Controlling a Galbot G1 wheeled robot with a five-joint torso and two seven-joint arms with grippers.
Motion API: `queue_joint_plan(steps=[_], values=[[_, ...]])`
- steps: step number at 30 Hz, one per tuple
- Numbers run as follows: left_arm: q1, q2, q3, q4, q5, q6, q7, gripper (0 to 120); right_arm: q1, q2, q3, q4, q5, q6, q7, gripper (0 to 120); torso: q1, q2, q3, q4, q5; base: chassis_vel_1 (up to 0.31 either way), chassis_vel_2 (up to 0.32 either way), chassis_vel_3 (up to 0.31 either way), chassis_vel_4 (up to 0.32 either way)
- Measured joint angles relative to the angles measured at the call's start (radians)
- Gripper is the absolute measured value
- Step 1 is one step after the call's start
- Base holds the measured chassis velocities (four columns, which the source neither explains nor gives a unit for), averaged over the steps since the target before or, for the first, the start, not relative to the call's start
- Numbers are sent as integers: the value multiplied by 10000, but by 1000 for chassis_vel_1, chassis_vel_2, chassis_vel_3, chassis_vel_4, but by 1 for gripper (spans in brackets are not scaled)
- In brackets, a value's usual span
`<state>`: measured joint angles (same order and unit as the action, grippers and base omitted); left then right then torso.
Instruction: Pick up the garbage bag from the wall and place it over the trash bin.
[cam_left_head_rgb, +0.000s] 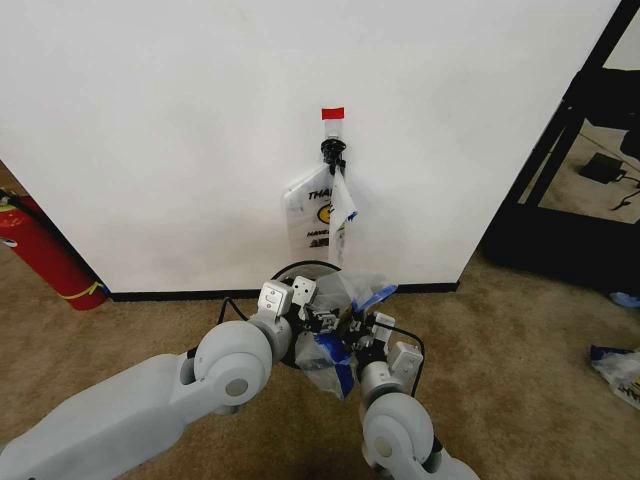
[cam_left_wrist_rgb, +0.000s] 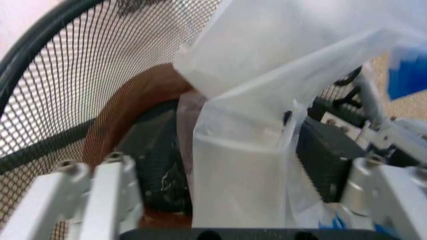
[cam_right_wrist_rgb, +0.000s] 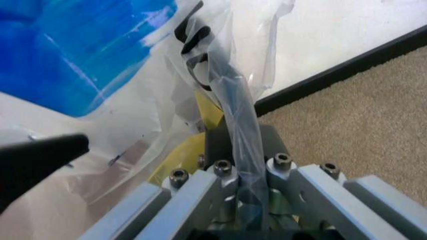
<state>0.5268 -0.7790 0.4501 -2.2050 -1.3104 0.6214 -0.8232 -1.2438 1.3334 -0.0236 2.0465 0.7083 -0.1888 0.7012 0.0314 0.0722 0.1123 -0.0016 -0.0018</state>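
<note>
A translucent garbage bag (cam_left_head_rgb: 330, 358) with blue handles hangs bunched between my two grippers, right above the black mesh trash bin (cam_left_head_rgb: 300, 267) at the foot of the wall (cam_left_head_rgb: 180, 130). My right gripper (cam_right_wrist_rgb: 243, 175) is shut on a twisted strip of the bag (cam_right_wrist_rgb: 233, 110). My left gripper (cam_left_wrist_rgb: 240, 165) is held above the bin (cam_left_wrist_rgb: 73, 85), its fingers (cam_left_wrist_rgb: 110, 185) spread apart with bag film (cam_left_wrist_rgb: 247, 150) hanging loose between the pads; the bin's red base (cam_left_wrist_rgb: 137, 97) lies below. Another "THANK YOU" bag (cam_left_head_rgb: 322, 210) hangs from the black hook (cam_left_head_rgb: 332, 152) under the red tape (cam_left_head_rgb: 332, 113).
A red fire extinguisher (cam_left_head_rgb: 40, 250) leans against the wall at the left. A black rack (cam_left_head_rgb: 570, 170) stands at the right, and a plastic bag (cam_left_head_rgb: 615, 365) lies on the carpet there. A black baseboard (cam_left_head_rgb: 170, 295) runs along the wall.
</note>
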Motion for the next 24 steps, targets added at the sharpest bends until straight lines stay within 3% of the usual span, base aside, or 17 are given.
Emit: queue_joint_plan(steps=[4,6,10,14,16,24], values=[[145,90,-11,-31,19,-1,85,44,54,-23,8,-2,81,-17,29,0,0,0,0,1,0,0,0,0,0],[164,96,-23,-52,15,-2,96,43,57,-25,8,-4,98,-20,38,0,0,0,0,1,0,0,0,0,0],[165,53,-57,-104,-21,-182,116,22,49,-9,7,-44,132,-25,74,0,0,0,0,1,0,0,0,0,0],[130,-51,-85,-51,-23,-351,106,15,30,3,-8,-57,132,-25,72,0,-1,0,0,0,1,0,0,0,0],[152,-140,-268,60,-135,-488,35,1,9,-1,1,-63,157,-20,71,0,0,0,0,-3,0,0,0,0,0],[428,111,-955,90,-271,-684,-258,0,16,-32,291,-117,474,23,139,0,-1,0,0,-1,0,0,0,0,0]])
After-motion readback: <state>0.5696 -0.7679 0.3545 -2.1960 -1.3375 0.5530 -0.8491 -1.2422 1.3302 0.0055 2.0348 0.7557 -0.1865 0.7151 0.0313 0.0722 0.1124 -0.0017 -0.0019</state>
